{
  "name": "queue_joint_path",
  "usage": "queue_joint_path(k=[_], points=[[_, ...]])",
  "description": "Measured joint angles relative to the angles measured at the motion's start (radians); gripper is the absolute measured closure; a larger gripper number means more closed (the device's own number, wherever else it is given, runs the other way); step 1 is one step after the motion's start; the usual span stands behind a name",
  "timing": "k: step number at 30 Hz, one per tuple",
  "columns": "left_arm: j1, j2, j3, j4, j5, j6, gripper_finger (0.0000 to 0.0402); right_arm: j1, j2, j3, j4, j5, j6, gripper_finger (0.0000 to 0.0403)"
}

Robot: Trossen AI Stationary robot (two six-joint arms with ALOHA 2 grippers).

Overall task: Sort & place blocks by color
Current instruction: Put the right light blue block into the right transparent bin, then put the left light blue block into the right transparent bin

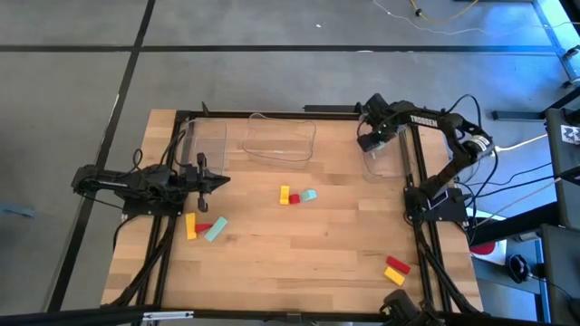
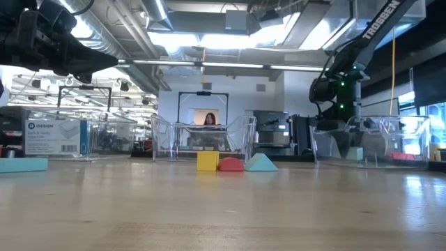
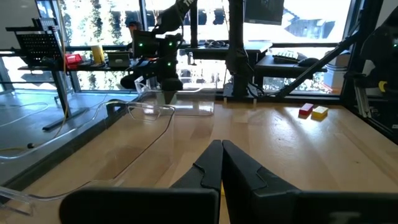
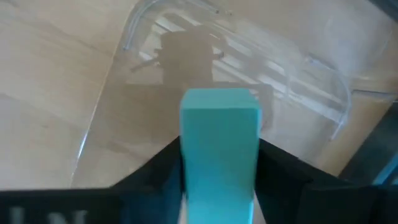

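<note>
My right gripper [image 1: 367, 140] is over the right clear bin [image 1: 388, 161] at the table's far right and is opening around a teal block [image 4: 219, 143]. My left gripper [image 1: 220, 181] hovers shut at the table's left, near the left bin [image 1: 205, 143]. A yellow block [image 1: 285, 194], a red block [image 1: 294, 199] and a teal block [image 1: 309, 195] lie together mid-table. Another yellow block [image 1: 191, 226], red block [image 1: 203, 226] and teal block [image 1: 216, 229] lie near the left arm. One red block [image 1: 399, 265] and one yellow block [image 1: 395, 275] lie by the near right corner. My right gripper has the teal block between its two fingers [image 4: 155, 165], one on each long side. The block's free end [image 4: 219, 109] sticks out beyond the fingertips. It points into the right bin, whose floor shows the gripper's shadow beyond the block.
Three clear bins stand along the far edge, with the middle one [image 1: 279, 140] between the arms. Black frame rails [image 1: 419, 181] run along the table's left and right sides. Bare wood lies open in the near middle. A person [image 2: 209, 120] shows far back in the room.
</note>
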Motion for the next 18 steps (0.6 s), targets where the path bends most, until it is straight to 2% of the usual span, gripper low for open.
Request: queue_joint_path(k=[4, 7, 11, 18], points=[[0.000, 0.000, 0.000, 0.000, 0.000, 0.000, 0.0401, 0.000, -0.024, -0.001, -0.009, -0.003, 0.009, 0.0148], [0.000, 0.000, 0.000, 0.000, 0.000, 0.000, 0.0401, 0.000, -0.035, -0.001, -0.028, -0.006, 0.005, 0.0114], [0.000, 0.000, 0.000, 0.000, 0.000, 0.000, 0.0401, 0.000, -0.045, -0.001, -0.043, -0.002, -0.002, 0.0102], [0.000, 0.000, 0.000, 0.000, 0.000, 0.000, 0.0401, 0.000, -0.117, -0.001, -0.048, -0.002, -0.006, 0.0113]])
